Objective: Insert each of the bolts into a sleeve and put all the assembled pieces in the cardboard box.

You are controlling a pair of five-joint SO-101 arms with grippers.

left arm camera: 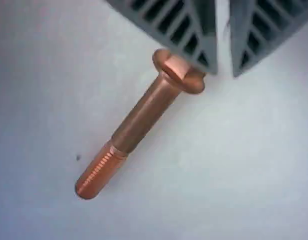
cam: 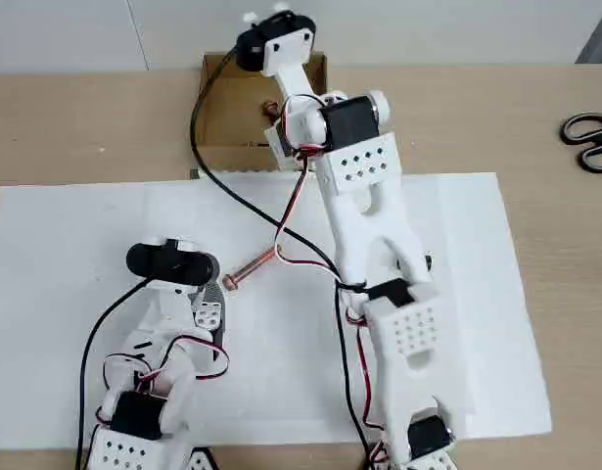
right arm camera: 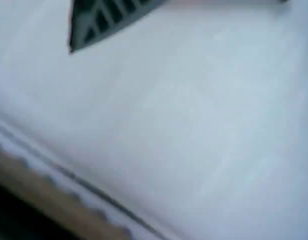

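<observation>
High view: copper bolt (cam: 250, 269) is lying on the paper sheet (cam: 85, 245), axis running 8-to-2 o'clock, head just beside the left gripper (cam: 218, 292), the nearer one, sitting nearly clenched, grasping nothing.

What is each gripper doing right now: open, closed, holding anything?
Left gripper: closed, gripping nothing; the bolt lies on the paper with its head right beside it.
Right gripper: cannot be told.
</observation>
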